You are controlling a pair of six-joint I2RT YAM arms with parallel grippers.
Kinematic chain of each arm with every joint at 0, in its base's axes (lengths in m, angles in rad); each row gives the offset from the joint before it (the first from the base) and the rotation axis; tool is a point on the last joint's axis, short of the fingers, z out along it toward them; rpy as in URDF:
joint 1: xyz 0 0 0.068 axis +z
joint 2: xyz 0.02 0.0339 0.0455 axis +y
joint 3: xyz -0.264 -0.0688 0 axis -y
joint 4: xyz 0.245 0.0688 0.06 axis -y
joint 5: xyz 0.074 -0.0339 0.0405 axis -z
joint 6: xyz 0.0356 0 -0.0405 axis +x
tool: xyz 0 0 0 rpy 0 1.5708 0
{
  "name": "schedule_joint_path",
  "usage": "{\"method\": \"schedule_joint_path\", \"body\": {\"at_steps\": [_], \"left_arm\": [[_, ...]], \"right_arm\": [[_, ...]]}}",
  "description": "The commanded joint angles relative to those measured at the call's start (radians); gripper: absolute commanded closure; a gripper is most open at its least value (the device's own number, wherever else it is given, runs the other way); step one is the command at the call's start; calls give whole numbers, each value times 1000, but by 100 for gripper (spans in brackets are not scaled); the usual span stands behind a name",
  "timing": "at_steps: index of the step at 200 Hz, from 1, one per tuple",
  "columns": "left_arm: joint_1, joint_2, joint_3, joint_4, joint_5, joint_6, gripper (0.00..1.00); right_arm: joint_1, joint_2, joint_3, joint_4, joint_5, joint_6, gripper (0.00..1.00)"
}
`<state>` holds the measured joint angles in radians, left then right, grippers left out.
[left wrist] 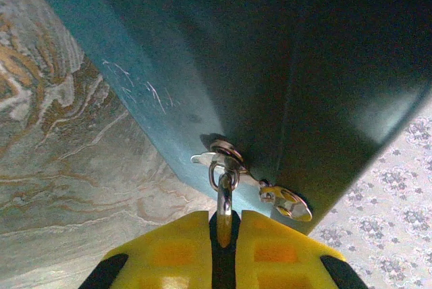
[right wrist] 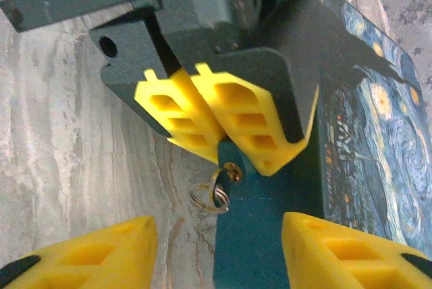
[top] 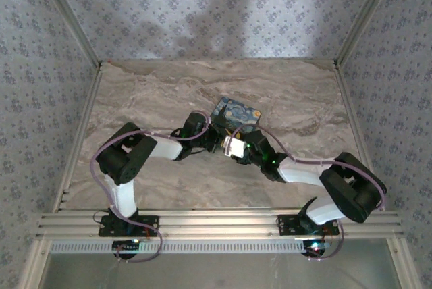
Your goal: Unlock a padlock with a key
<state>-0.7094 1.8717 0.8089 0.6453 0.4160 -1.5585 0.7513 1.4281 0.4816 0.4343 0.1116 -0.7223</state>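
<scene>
Two grippers crowd one corner of the tin: my left gripper pinches the key there, my right gripper gapes alongside. Padlock unclear; next, I judge, seating and turning.

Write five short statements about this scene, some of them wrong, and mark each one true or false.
1. The left tool is shut on the key. True.
2. The right tool is pressed shut. False: it stands wide open.
3. The tin bears a starry-night picture on its lid. True.
4. The tin lies in the far left corner of the table. False: it lies near the middle, where the two tools meet.
5. A metal ring hangs by the key. True.
</scene>
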Motion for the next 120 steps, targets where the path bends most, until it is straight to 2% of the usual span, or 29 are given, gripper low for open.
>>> {"method": "schedule_joint_path", "body": {"at_steps": [1,61,120], "left_arm": [[-7,3,26,-4,18,-12,100],[-9,7,26,2,21,-14,100],[-9,7,24,7,23,-17,100]], "right_arm": [[9,17,31,44,-12,18,53],[17,40,38,64,2,27,75],[23,64,47,84,53,24,88]]}}
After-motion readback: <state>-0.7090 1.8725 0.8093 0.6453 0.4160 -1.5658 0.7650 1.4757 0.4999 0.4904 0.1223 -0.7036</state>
